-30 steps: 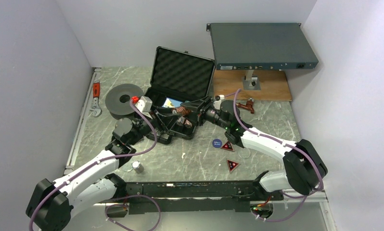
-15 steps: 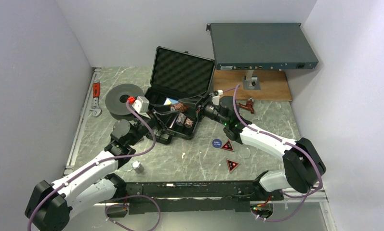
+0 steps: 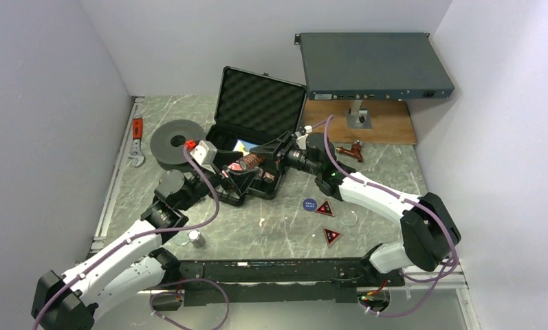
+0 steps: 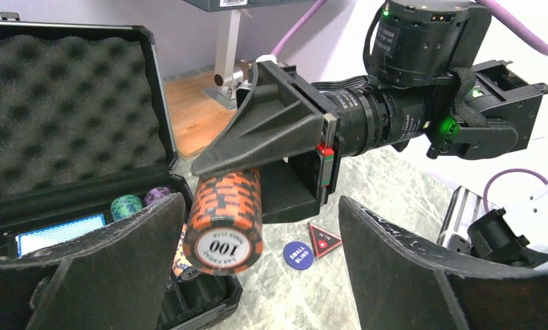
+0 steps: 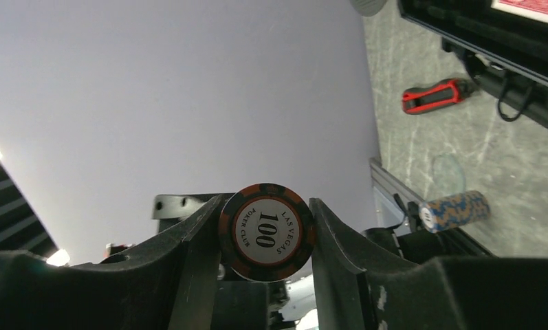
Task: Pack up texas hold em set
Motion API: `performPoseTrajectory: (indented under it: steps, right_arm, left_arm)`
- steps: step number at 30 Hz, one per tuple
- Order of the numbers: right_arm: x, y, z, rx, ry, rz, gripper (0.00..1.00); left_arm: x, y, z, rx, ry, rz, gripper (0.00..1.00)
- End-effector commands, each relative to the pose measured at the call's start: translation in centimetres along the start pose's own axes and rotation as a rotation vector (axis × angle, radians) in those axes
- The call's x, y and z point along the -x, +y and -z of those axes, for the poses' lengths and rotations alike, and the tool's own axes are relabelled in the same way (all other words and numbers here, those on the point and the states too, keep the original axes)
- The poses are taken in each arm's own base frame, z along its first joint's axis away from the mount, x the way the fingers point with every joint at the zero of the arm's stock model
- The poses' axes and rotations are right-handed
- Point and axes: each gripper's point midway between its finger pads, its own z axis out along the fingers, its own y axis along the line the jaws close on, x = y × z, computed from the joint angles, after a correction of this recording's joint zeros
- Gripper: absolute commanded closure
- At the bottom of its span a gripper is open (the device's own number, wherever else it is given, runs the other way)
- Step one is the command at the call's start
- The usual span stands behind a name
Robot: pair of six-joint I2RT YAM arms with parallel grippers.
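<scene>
Your right gripper (image 5: 265, 214) clamps an orange chip stack (image 4: 224, 216) over the open case (image 3: 258, 104), left gripper (image 4: 260, 269) spread wide, while the button (image 3: 309, 203), markers (image 3: 331, 236) and a blue stack (image 3: 196, 238) lie outside.

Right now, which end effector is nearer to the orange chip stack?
Right. The right end effector grips the orange chip stack; the left end effector stands open, fingers flanking it.

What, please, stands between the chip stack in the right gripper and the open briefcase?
The open left gripper flanks the chip stack above the briefcase; its fingers may block the way down. Nothing else visible does.
</scene>
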Motion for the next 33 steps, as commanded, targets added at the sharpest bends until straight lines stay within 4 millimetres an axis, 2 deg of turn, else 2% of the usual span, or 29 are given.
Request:
performPoseTrajectory:
  steps: [1,4,7,11,16,20,23,28,33]
  right_arm:
    - [-1.3,3.7,0.5,0.098,0.047,0.103,1.00]
    - [-1.7,3.2,0.5,0.090,0.071,0.159,1.00]
    - [-2.6,3.0,0.7,0.089,0.128,0.284,1.00]
    - [-3.3,1.1,0.8,0.023,0.204,0.434,1.00]
    - [-3.9,0.1,1.4,-0.044,0.289,0.604,1.00]
    - [-3.2,0.5,2.3,-0.075,0.233,0.699,1.00]
    - [-2.5,1.0,2.5,-0.091,0.192,0.752,1.00]
    - [-1.9,1.3,1.9,-0.116,0.190,0.792,1.00]
    - [-2.1,1.7,1.4,-0.101,0.205,0.787,1.00]
  left_arm:
    - [1.7,-1.2,0.3,-0.037,0.046,-0.073,0.11]
    - [1.8,-1.1,0.9,-0.015,0.104,-0.100,0.01]
    - [2.6,-1.1,1.8,0.009,0.167,-0.126,0.00]
    - [3.8,-1.9,3.2,0.003,0.259,-0.158,0.01]
    - [3.6,-2.5,4.3,0.008,0.396,-0.126,0.05]
    - [2.2,-2.1,4.3,0.043,0.488,-0.059,0.08]
    - [1.1,-1.6,4.2,0.067,0.514,-0.029,0.05]
    - [-0.4,-1.2,3.6,0.074,0.510,0.007,0.04]
    - [-3.0,-1.4,2.6,0.021,0.549,0.049,0.10]
